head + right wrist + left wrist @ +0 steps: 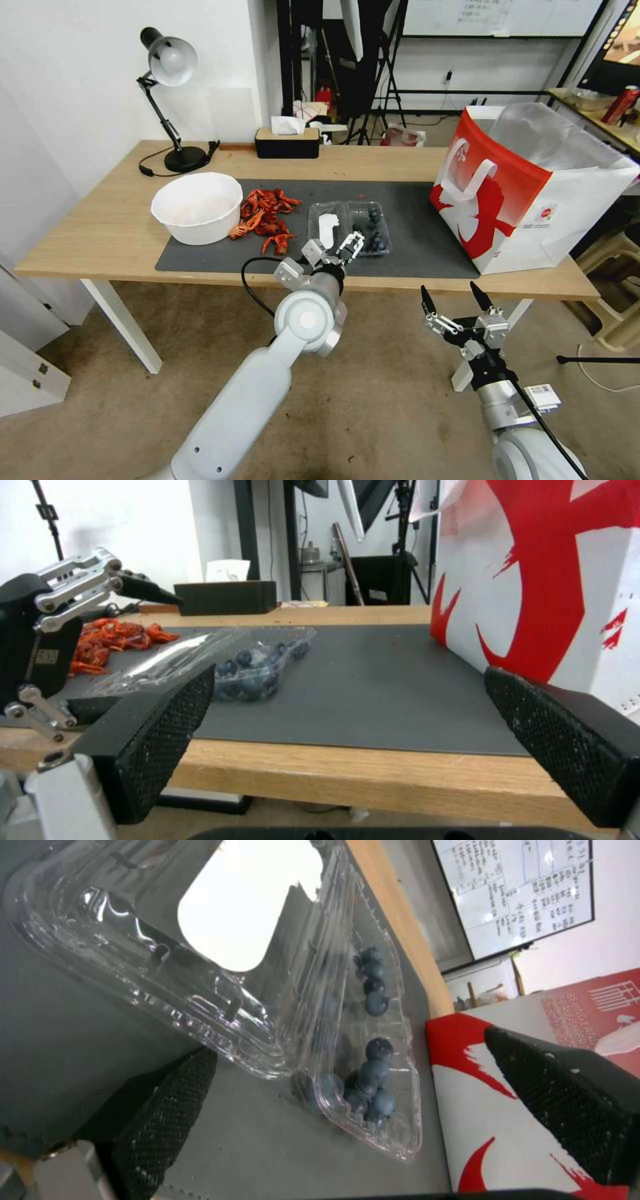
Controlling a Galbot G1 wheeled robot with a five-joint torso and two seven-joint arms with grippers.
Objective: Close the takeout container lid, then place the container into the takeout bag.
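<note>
Left gripper [331,252] hovered at the open container [368,230], jaws apart, lid [328,225] flat, right gripper [453,297] off the table [87,233], jaws spread, near takeout bag [527,193]

- A wooden table [100,233] with white legs stands against a white wall.
- A dark grey mat [413,247] covers the middle of the tabletop.
- On the mat, from the robot's left: a large white bowl [197,207], a heap of red crayfish shells [265,217] just beside it, then the container [365,230], lying open with blueberries in one half and the takeout container lid [327,227] flat beside it.
- The takeout bag [527,193] stands upright at the right end, partly on the mat.
- At the back edge, on bare wood, sit a black desk lamp [175,100] and a black tissue box [287,141].
</note>
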